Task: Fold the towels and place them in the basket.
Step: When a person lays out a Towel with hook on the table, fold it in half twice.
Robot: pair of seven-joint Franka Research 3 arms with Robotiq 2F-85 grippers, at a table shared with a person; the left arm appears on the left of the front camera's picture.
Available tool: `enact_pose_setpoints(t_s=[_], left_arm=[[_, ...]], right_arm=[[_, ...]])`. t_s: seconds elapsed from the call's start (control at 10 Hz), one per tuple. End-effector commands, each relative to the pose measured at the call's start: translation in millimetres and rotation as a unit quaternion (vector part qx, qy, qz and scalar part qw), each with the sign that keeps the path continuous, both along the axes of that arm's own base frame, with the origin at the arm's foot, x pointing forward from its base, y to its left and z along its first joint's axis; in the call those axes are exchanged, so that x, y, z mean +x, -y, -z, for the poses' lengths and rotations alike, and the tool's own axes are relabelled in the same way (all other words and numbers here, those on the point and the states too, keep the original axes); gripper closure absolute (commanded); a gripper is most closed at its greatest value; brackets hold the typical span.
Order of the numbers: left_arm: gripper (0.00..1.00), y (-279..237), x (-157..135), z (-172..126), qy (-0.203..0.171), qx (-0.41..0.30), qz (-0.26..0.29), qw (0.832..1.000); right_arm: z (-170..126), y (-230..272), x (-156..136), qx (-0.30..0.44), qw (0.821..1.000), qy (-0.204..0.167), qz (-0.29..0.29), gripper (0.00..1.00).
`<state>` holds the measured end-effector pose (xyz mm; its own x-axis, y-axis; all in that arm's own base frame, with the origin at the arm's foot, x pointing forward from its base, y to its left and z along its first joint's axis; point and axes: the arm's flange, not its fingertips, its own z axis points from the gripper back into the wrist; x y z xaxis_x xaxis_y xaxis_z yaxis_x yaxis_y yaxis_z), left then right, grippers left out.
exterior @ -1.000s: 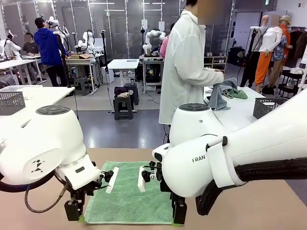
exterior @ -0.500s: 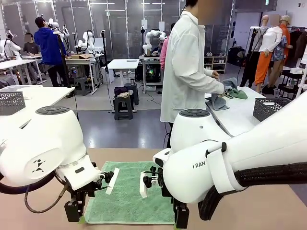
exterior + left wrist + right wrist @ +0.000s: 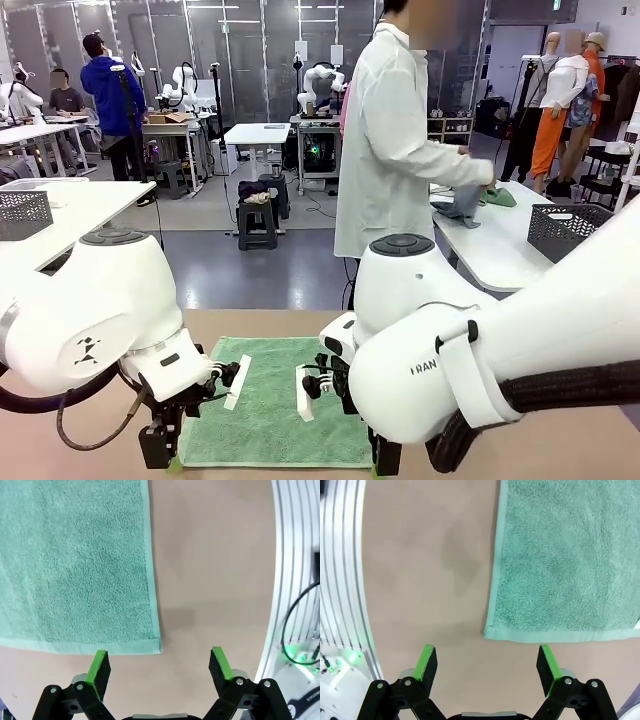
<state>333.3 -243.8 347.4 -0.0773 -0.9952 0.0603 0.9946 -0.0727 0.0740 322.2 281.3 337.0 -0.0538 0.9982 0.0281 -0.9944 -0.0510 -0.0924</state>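
Mint green towel [image 3: 270, 410] was lying flat and unfolded on the brown table [image 3: 210, 580] right in front of the robot, so as far as I could tell no fold had been made yet. Left gripper [image 3: 160, 662] was spread wide with nothing in it, low over the towel's near corner on its side. In its wrist view that corner sat just ahead of the gap between the green pads. Right gripper [image 3: 487, 662] was the same deal: wide, empty, the other near corner lined up ahead of it. A dark mesh basket [image 3: 565, 225] sat on a neighbouring table, well apart, near a person [image 3: 390, 150] in a white coat handling a blue-grey cloth [image 3: 460, 205]. Couldn't say if that's the basket meant.

What worried me: the hem is thin and flat against the table, so the pads could close on bare tabletop and slip off the edge. If only one side caught, lifting would drag the towel crooked and skew the fold. Both arms were well apart, though, so a bump looked unlikely.
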Motion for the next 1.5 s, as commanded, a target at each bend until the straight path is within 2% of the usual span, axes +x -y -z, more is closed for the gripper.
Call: enact_pose_setpoints(t_s=[0.0,0.4,0.8,1.4], left_arm=[[0.00,-3,-4,22,0.002,-0.016,-0.002,1.000],[0.00,-7,0,36,0.006,-0.002,-0.009,1.000],[0.00,-14,5,50,-0.016,0.017,-0.017,1.000],[0.00,-18,9,57,-0.016,0.018,-0.022,0.999]], right_arm=[[25,-7,3,0.010,0.999,0.028,0.015,0.00],[45,-12,13,0.012,0.999,0.014,0.039,0.00],[48,-8,20,0.001,0.998,0.000,0.058,0.00],[53,-2,29,-0.005,0.998,-0.002,0.070,0.00]])
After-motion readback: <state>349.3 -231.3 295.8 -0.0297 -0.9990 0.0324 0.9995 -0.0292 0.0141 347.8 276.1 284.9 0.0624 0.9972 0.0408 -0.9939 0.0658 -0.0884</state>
